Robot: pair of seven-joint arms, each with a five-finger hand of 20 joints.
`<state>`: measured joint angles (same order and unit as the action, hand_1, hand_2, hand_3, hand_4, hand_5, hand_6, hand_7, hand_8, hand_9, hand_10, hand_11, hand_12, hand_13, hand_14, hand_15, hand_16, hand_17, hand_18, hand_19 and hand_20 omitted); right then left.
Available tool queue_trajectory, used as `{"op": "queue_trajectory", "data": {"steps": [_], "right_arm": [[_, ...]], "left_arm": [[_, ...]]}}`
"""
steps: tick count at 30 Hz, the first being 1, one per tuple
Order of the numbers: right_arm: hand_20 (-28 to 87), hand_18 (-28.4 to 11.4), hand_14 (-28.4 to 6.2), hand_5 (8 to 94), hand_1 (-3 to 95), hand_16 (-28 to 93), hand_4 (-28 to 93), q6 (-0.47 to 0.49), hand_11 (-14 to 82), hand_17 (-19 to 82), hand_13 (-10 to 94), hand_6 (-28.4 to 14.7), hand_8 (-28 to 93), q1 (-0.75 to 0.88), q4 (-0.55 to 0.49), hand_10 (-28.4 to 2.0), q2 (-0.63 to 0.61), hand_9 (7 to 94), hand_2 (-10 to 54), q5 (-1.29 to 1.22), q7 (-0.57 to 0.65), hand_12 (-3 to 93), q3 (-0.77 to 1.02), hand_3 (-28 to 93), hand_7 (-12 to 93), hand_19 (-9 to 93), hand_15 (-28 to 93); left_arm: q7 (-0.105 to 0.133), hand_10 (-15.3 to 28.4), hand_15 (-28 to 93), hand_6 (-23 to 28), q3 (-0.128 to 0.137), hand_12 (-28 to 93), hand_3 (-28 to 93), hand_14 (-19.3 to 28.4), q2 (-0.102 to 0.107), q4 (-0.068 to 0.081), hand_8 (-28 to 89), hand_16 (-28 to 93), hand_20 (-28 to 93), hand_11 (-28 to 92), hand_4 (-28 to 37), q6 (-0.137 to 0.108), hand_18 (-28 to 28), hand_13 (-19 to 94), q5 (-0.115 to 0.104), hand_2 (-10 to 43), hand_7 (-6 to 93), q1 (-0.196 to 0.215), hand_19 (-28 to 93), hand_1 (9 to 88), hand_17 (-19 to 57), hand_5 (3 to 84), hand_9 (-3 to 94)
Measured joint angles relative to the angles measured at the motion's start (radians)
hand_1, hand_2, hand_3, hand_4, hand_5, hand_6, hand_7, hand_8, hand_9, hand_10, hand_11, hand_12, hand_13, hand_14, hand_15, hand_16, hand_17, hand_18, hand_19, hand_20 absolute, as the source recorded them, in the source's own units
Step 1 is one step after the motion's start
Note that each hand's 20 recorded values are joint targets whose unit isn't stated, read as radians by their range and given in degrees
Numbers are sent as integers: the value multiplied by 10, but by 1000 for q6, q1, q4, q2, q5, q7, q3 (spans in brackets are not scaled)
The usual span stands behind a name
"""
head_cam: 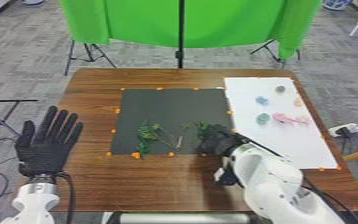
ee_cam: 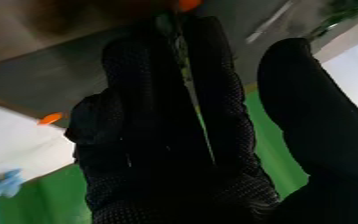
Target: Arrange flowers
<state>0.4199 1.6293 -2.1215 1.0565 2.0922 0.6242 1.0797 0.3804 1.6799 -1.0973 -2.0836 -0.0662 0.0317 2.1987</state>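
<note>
Dark paper (head_cam: 171,107) bears greenery (head_cam: 143,134), flowers (head_cam: 285,118) at right await arranging, and the left hand is straight-fingered, thumb apart.

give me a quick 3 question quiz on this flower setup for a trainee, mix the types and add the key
1. Fill in (light or dark): the green stems lie on the ____ mat.
2. True or false: the pink flowers lie on the white sheet.
3. The left hand is: A) over the stems; B) over the sheet; C) left of the mat, fingers straight.
Key: 1 dark; 2 true; 3 C
</note>
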Motion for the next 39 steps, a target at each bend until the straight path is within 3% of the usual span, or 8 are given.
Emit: {"op": "queue_trajectory", "data": {"steps": [10, 39], "right_arm": [[422, -267, -217, 696, 308, 193, -221, 31, 167, 310, 470, -25, -115, -10, -8, -254, 27, 559, -84, -5, 16, 165, -24, 805, 110, 932, 718], [347, -272, -229, 595, 288, 183, -217, 130, 186, 282, 464, -40, -113, 20, -47, -261, 52, 579, -58, -133, 98, 164, 63, 796, 121, 893, 705]], "left_arm": [[0, 137, 239, 84, -3, 87, 766, 149, 0, 1, -80, -47, 107, 144, -283, -5, 126, 256, -1, 142, 69, -4, 288, 231, -76, 419, 354], [0, 141, 253, 86, -3, 89, 767, 150, -2, 0, -81, -50, 108, 149, -283, -23, 126, 256, -10, 142, 74, -2, 290, 231, -76, 420, 355]]}}
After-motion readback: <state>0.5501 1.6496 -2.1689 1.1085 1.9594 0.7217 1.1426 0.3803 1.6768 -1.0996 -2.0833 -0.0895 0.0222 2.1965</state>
